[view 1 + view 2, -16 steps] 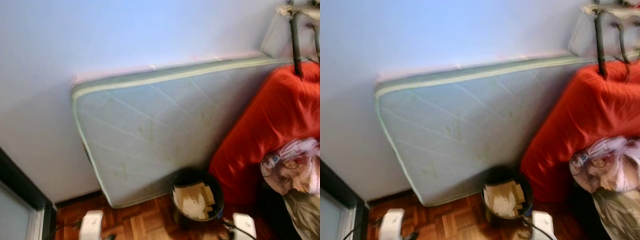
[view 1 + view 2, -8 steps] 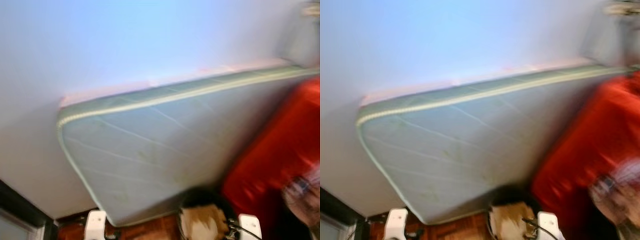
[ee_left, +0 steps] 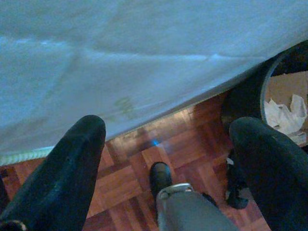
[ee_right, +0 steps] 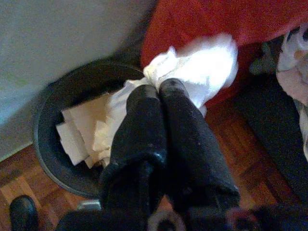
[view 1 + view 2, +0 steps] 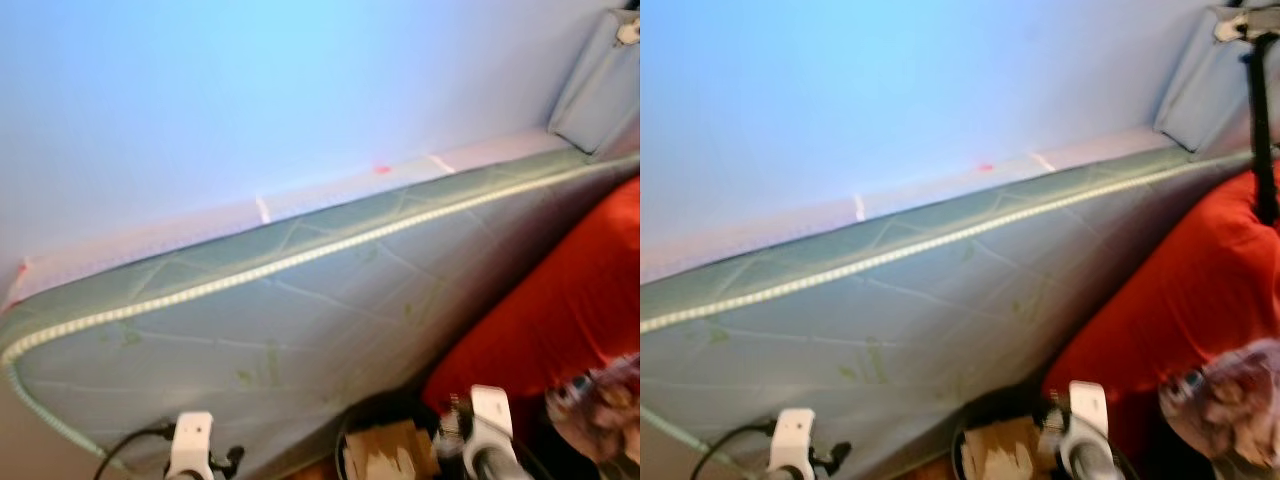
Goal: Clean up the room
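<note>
- A crumpled white tissue wad (image 4: 192, 67) is pinched between the two black fingers of the right gripper (image 4: 160, 91), which are pressed together on it; it hangs just above the rim of the round black waste bin (image 4: 53, 159).
- The bin stands on the reddish wooden parquet floor (image 3: 139, 163) and holds torn cardboard pieces and paper scraps (image 4: 82, 130).
- The left gripper (image 3: 168, 130) hovers over the parquet beside the bin, its fingers spread wide apart and holding nothing.
- A pale green quilted mattress (image 5: 300, 320) leans against the light blue wall (image 5: 250, 90), just behind the bin.
- A red cushion (image 5: 1180, 300) lies right of the bin, with bunched pinkish patterned fabric (image 5: 1230, 400) against it.
</note>
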Robot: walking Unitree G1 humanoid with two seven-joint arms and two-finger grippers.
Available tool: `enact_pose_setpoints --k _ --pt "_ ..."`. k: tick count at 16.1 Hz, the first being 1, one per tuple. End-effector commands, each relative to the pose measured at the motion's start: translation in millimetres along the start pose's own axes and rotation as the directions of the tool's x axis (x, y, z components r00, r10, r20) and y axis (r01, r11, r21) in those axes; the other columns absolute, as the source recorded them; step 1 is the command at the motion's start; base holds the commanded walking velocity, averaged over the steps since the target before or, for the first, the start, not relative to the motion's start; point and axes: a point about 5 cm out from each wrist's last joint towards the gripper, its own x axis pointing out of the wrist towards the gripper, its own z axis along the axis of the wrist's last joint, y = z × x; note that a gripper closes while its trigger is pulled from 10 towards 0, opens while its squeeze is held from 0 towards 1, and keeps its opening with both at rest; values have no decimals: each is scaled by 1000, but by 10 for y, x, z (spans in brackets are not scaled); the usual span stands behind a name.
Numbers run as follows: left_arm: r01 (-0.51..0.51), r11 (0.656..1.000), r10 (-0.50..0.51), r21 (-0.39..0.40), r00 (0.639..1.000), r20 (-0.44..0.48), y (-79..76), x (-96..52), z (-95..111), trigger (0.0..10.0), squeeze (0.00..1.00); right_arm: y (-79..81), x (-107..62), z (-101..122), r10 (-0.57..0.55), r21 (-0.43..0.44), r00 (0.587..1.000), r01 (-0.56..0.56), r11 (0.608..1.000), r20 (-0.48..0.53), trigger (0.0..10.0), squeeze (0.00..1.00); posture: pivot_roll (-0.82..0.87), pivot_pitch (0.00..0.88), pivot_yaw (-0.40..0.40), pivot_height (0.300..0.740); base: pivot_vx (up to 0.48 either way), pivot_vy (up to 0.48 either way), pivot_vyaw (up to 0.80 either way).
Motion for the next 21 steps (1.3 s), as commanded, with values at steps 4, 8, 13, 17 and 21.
enact_pose_setpoints --k 4,8,13,17,21 --pt "9 1000 -9 -10 999 38 96 -114 -180 10000 0 122 -24 -113 42 -17 998 -43 999 -40 10000 0 58 105 -18 740 0 0 0" --pt "35 999 -34 -4 994 102 163 -241 -315 10000 0 92 -21 -94 6 12 1000 -6 1000 -26 10000 0 88 185 -16 740 0 0 0" --pt "67 997 -71 29 987 146 224 -398 -475 10000 0 38 -2 -3 -5 47 1000 5 999 14 10000 0 104 263 -20 740 0 0 0" --pt "82 996 -89 38 968 234 255 -545 -553 10000 0 -13 15 68 -26 59 999 24 998 32 10000 0 116 312 -21 740 0 0 0" --pt "127 988 -153 85 764 627 -361 -117 1246 10000 0 74 11 44 14 48 1000 -16 999 28 10000 0 143 364 -27 740 0 0 0"
